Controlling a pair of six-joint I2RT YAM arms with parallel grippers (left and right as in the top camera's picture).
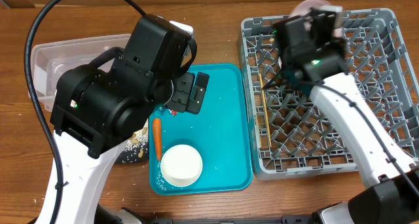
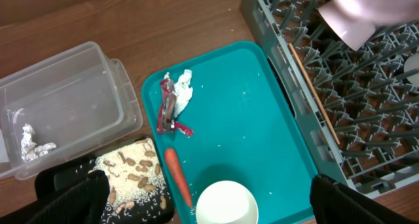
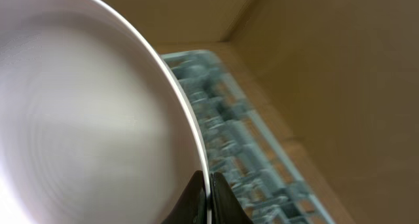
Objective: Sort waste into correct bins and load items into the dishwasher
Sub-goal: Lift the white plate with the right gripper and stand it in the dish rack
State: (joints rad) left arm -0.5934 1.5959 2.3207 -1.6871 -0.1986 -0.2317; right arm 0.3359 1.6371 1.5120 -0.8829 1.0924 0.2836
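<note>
Right gripper pinches the rim of the plate, holding it on edge above the dishwasher rack at upper right, likely to slot it between tines. Left gripper hangs spread wide over the teal tray.

My left arm comes up from the lower left of the overhead view. Its bulky black wrist is bent over, so my left pincer points downward, fingers spread wide with nothing between them. My right arm stretches from the lower right diagonally up and to the left. My right pincer is pinched tight on the rim of a plate.
</note>
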